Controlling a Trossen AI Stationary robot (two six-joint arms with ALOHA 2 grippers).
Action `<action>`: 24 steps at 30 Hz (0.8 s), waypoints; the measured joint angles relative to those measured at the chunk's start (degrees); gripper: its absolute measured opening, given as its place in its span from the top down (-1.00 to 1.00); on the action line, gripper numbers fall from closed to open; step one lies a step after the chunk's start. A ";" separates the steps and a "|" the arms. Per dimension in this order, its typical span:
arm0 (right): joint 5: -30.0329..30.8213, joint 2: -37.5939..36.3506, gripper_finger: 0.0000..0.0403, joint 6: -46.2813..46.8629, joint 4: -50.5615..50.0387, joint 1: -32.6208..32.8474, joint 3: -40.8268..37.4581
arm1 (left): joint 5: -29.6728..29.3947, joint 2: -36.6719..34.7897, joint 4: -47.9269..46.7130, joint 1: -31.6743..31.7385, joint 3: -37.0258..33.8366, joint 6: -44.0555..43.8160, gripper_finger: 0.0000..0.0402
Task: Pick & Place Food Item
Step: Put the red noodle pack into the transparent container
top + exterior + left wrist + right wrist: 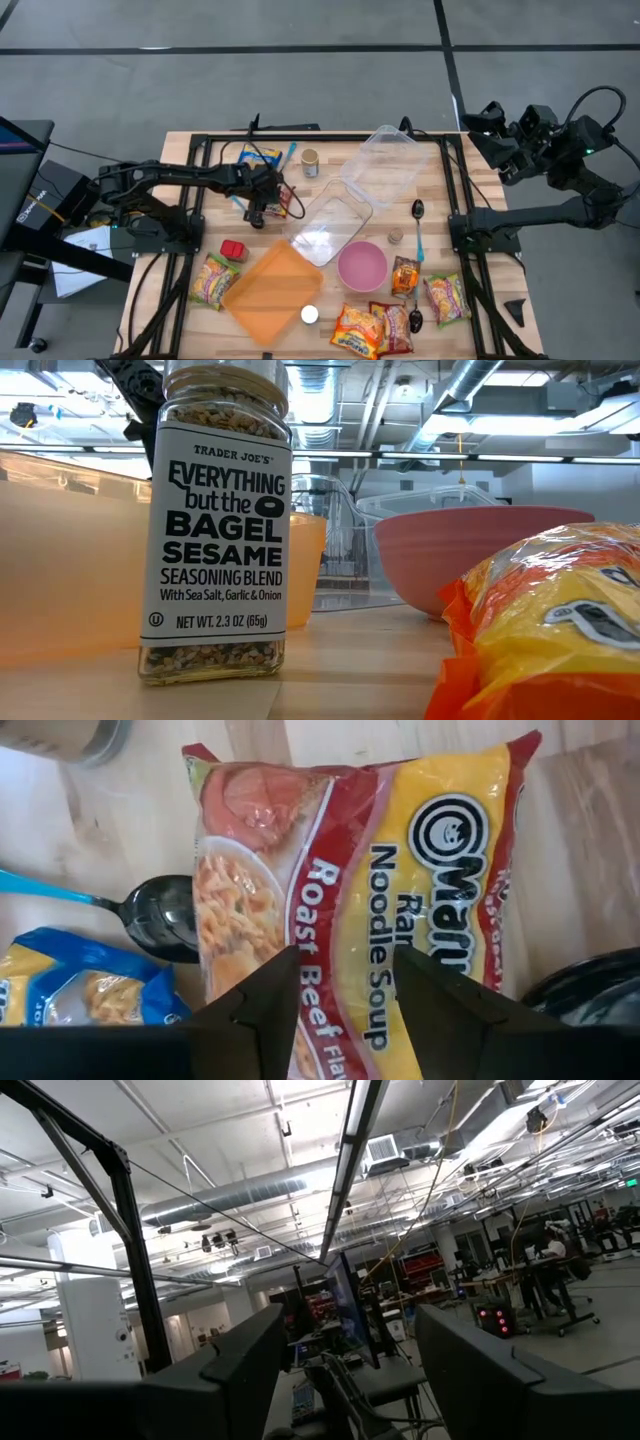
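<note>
A red and yellow roast beef ramen packet [350, 850] lies flat on the wooden table [190, 150], left of centre [290, 205]. My left gripper [345, 970] points steeply down over the packet's middle [265, 208]. Its fingers are open, one on either side of the printed lettering. My right gripper [350, 1370] is raised beyond the table's right edge [488, 118], open, with nothing between its fingers. My left gripper comes at the ramen packet's printed face [345, 935] from above, slanting, with the fingers across its width. Whether the fingertips [285, 970] touch the wrapper, I cannot tell. The packet lies flat on the table.
Beside the packet lie a black spoon with a blue handle [160, 915], a blue packet [80, 980] and a can [310, 162]. Two clear containers [345, 200], a pink bowl [362, 265], an orange container [272, 290], a seasoning jar [215, 520] and more noodle packets [357, 330] fill the middle and near side.
</note>
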 joint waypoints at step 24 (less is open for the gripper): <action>0.04 0.02 -0.11 0.02 0.02 0.00 0.00 | -1.80 -2.59 -4.92 -0.22 7.08 -19.12 0.99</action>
